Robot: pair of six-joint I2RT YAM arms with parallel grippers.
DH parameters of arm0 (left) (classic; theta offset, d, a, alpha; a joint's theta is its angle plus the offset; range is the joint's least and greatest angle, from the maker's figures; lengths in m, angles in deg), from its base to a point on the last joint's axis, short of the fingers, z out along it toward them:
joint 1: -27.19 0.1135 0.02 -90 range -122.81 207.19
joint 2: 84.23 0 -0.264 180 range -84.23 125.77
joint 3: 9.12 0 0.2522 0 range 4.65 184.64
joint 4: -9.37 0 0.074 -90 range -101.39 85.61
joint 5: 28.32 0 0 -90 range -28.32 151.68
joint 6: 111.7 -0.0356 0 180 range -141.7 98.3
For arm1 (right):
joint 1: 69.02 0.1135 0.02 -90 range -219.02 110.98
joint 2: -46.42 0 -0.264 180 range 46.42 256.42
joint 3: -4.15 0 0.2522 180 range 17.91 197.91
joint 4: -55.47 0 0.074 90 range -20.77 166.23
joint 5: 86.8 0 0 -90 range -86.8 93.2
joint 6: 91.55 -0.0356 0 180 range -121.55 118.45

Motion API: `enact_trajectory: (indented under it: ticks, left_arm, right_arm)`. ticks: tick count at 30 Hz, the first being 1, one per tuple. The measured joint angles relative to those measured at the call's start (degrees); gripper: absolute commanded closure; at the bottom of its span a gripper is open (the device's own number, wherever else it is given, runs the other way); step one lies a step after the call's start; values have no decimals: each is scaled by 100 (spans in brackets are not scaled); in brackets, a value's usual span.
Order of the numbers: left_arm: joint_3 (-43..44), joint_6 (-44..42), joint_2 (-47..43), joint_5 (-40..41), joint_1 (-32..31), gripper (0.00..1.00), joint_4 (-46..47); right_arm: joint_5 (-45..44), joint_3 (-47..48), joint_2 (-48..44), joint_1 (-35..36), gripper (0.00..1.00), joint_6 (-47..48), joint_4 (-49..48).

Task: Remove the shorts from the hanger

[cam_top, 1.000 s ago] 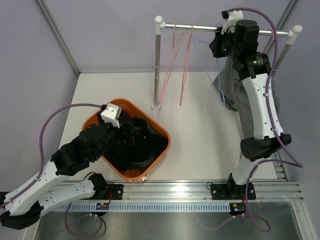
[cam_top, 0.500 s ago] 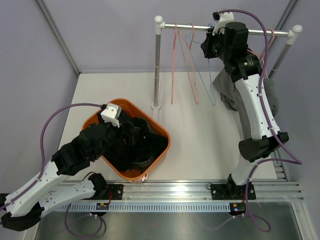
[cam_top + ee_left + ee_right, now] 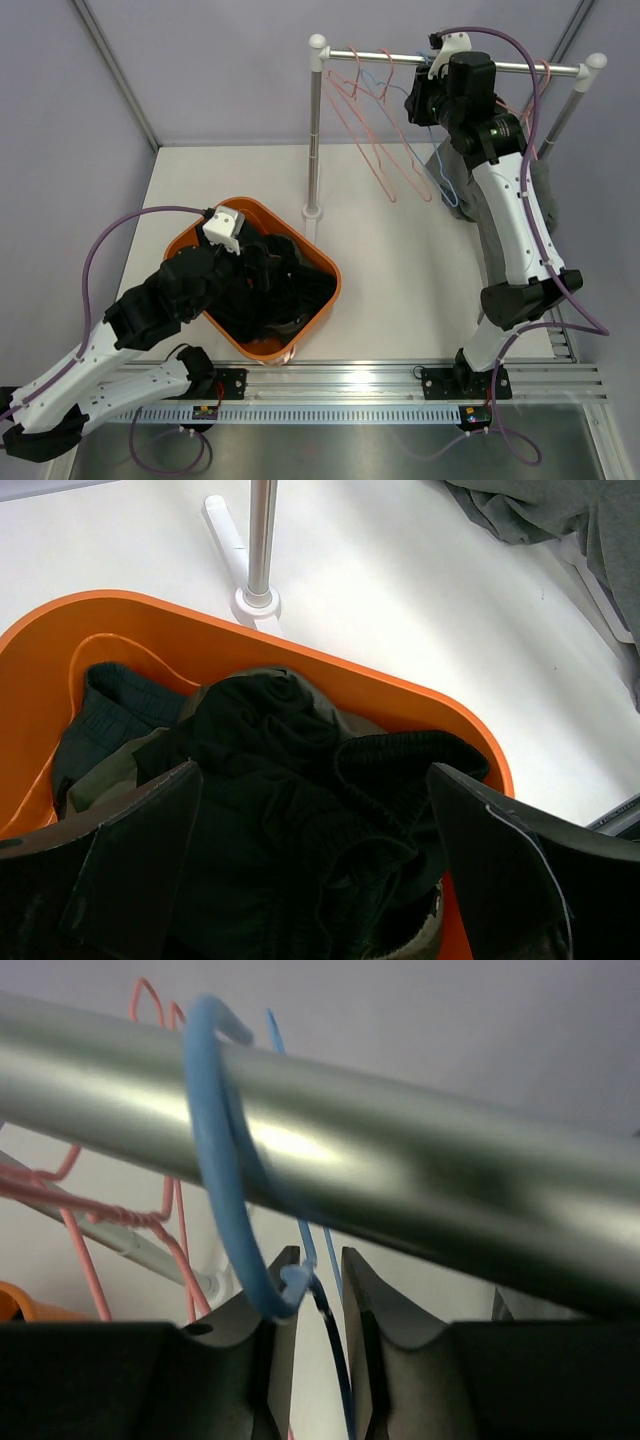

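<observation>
Grey shorts (image 3: 455, 170) hang on a pink wire hanger (image 3: 448, 192) from the metal rail (image 3: 380, 58), partly hidden behind my right arm. My right gripper (image 3: 425, 92) is up at the rail. In the right wrist view its jaws (image 3: 315, 1290) stand narrowly set around the blue hanger's (image 3: 215, 1160) neck, just under the rail (image 3: 400, 1170). My left gripper (image 3: 258, 268) is wide open over the orange basket (image 3: 318, 248), empty, above several dark shorts (image 3: 280, 780) piled inside. The grey shorts (image 3: 560, 510) also show at the left wrist view's top right.
Empty pink wire hangers (image 3: 380, 150) hang slanted on the rail left of my right gripper and show in the right wrist view (image 3: 80, 1220). The rack's left post (image 3: 314, 150) stands just behind the basket, and its foot (image 3: 258, 598) shows beyond the basket's rim (image 3: 330, 670).
My right gripper shifted left along the rail with the blue hanger, then slightly back. The pink and blue hangers swung and now hang slanted. The left arm has not moved.
</observation>
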Motion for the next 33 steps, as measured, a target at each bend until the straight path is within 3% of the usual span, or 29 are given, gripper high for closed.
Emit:
enact_trajectory:
  ticks: [8,15,19,33]
  left_arm:
    - [-22,0,0,-37,83,1,7]
    - [-22,2,0,-59,127,1,7]
    - [-22,2,0,-81,138,1,7]
    - [-39,2,120,-256,188,1,11]
  right_arm:
    - [-179,-328,-597,-2,57,-85,472]
    - [-420,-905,-1779,-2,43,-98,446]
    - [-846,-1187,-2378,-70,39,-17,328]
    - [-968,-1733,-2494,-1799,32,-39,101]
